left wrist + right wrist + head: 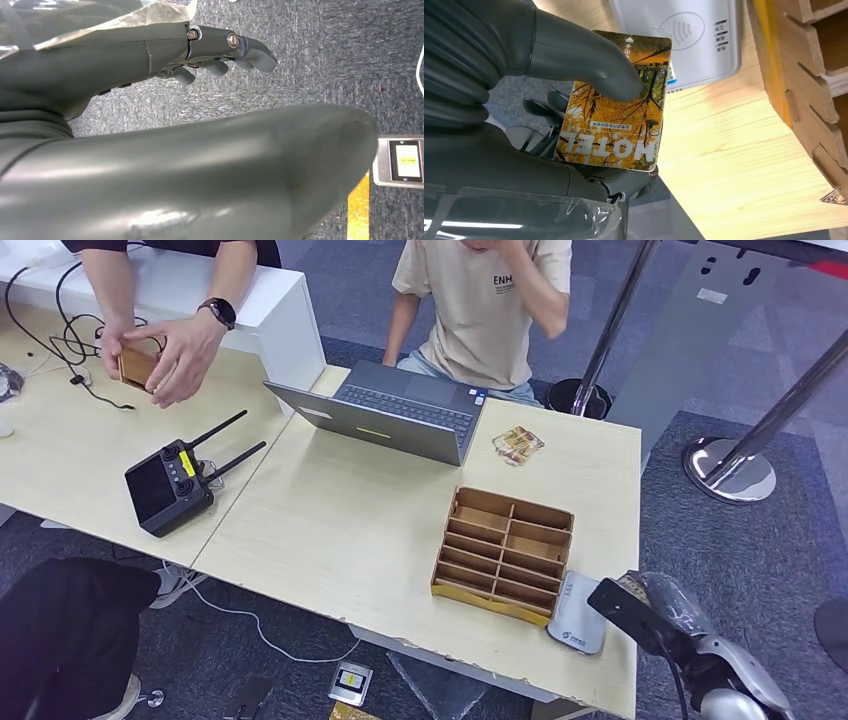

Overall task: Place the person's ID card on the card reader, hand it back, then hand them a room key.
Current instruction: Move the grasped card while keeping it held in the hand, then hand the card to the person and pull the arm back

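My right hand (524, 100) holds a card (614, 115) printed with orange autumn trees and the word HOTEL, the thumb (589, 60) pressing on its face. The card hovers at the table's right edge, just short of the white card reader (694, 30), without touching it. From the head view the reader (577, 618) lies at the near right corner beside my right arm (690, 640). A few more cards (517, 445) lie near the table's far edge. A person in a beige shirt (490, 300) sits across the table. My left hand (220, 50) hangs over grey carpet, holding nothing.
A wooden divided tray (505, 552) stands next to the reader. An open laptop (395, 415) faces the seated person. A black remote controller (170, 485) lies on the left table, where another person's hands (165, 350) hold a small wooden box. Chrome stanchions (730, 465) stand at the right.
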Tool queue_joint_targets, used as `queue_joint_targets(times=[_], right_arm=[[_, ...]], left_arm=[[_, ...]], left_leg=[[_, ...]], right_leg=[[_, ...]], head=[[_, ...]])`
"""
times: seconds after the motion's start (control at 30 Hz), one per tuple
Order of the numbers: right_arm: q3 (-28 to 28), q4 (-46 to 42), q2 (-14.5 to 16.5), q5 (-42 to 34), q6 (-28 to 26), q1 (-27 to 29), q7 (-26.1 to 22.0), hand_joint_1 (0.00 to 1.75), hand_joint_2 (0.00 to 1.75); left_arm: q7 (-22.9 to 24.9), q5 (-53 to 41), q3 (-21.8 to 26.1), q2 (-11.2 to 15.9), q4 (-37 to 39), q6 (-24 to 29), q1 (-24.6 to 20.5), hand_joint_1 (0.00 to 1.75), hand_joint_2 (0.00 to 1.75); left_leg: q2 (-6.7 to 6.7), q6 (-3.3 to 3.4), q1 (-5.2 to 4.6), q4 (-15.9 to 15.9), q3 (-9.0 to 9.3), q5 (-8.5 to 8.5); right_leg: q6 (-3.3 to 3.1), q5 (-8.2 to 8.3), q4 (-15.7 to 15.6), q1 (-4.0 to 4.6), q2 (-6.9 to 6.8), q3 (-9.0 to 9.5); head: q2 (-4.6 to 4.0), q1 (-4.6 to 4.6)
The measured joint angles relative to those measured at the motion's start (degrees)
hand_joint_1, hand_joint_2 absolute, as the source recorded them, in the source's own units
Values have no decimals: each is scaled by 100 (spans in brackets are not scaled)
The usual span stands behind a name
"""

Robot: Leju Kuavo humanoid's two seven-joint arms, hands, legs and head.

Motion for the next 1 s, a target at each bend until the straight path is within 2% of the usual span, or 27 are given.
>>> queue_joint_targets(times=[0.5,0.67,1.0], right_arm=[[17,229,153,-381,32,10,-273,175,175],[139,368,384,-490,-4,74,-301,175,175],[362,627,676,-621,-87,64,-319,175,175]], left_arm=[[40,48,2,4,6,53,28,0,0],[214,51,2,47,17,51,41,0,0],[232,96,4,85,22,57,49,0,0]], left_leg=[[0,0,1,0,0,0],[0,0,3,-1,-1,0],[0,0,3,0,2,0]], right_leg=[[0,0,0,1,0,0],[-1,-1,0,3,0,-1],[-1,0,0,3,0,3]], head=[[0,0],[0,-1],[0,0]])
